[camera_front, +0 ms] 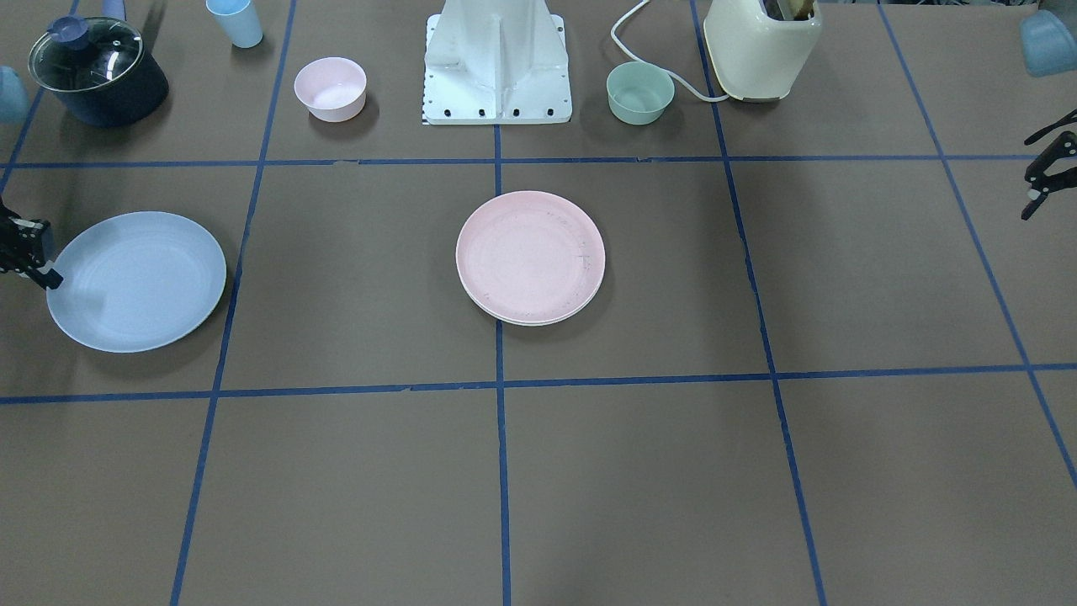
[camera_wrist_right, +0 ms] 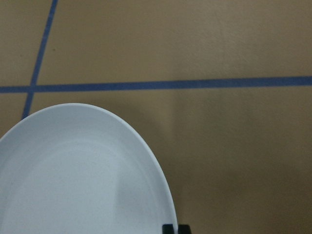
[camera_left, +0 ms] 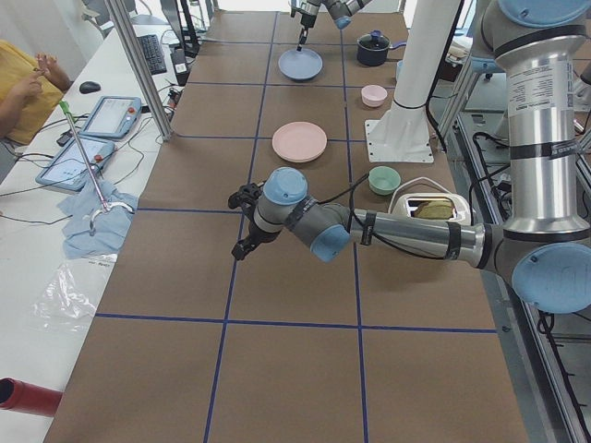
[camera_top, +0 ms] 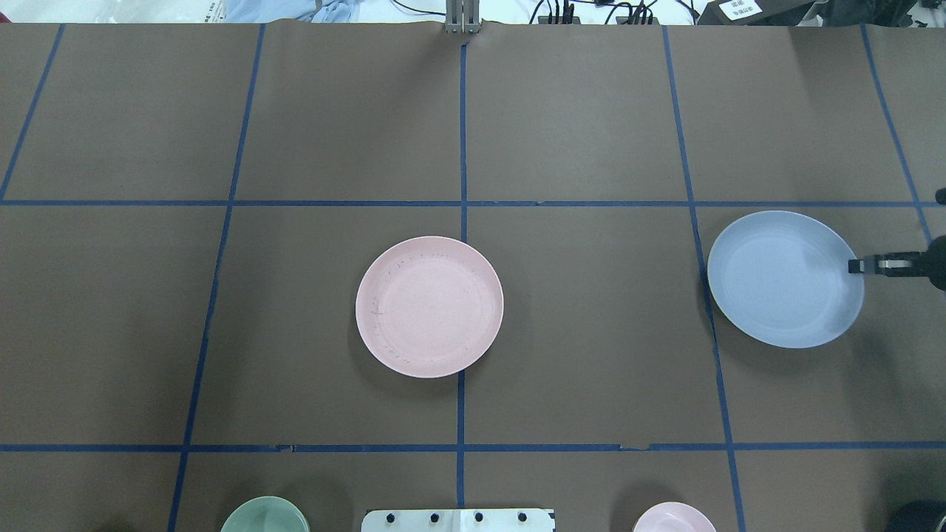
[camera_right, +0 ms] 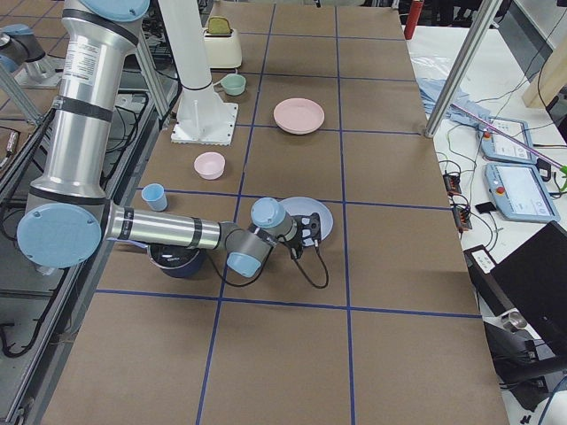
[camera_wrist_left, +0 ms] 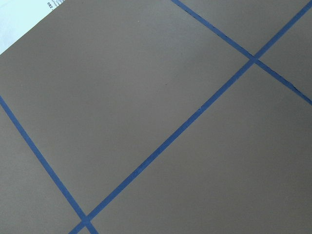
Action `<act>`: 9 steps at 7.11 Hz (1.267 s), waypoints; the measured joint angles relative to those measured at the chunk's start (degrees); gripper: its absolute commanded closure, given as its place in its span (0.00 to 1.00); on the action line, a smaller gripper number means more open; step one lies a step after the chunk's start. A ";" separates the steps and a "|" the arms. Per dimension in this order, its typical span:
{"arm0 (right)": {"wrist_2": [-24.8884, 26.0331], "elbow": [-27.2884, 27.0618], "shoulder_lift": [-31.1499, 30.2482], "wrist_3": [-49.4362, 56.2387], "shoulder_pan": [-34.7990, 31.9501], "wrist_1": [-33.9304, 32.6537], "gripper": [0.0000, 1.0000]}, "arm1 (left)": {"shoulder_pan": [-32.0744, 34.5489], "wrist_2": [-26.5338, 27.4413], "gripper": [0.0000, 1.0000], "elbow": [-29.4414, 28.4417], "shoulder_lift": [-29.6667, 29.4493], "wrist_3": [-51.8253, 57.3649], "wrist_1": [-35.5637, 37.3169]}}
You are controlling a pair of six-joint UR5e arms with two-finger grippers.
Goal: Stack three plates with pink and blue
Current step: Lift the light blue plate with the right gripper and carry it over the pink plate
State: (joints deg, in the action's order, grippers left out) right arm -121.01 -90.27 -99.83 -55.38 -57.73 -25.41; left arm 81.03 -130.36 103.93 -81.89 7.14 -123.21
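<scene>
**Q:** What is the status, and where are the parts?

**A:** The pink plate [camera_top: 429, 307] lies directly on the cream plate [camera_front: 538, 322]. The blue plate [camera_top: 785, 279] sits on the bench [camera_top: 591, 332] well apart from the pink plate, on the robot's right. The right hand [camera_top: 855, 266] is narrow and pinches the blue plate's rim on the edge farthest from the pink plate. The left hand [camera_front: 1031, 175] is spread wide, holds nothing, and is well apart from the pink plate on the other side.

**Q:** How should the step be done well?

**A:** In my judgement:
1. Lift until the blue plate's low edge clears the pink plate's rim. An edge grip lets the free side droop.
2. Carry it level and centre it over the pink plate.
3. Lower until the rims nest, then release.

A dragged edge could shift the stack.
</scene>
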 measured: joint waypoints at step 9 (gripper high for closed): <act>27.88 -21.16 36.75 -30.51 30.49 -53.61 1.00 | 16.91 0.52 0.00 4.85 6.67 10.00 16.98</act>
State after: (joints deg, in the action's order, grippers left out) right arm -93.13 -111.44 -63.08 -85.89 -27.24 -79.02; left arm 97.95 -129.83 108.78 -75.23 17.14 -106.23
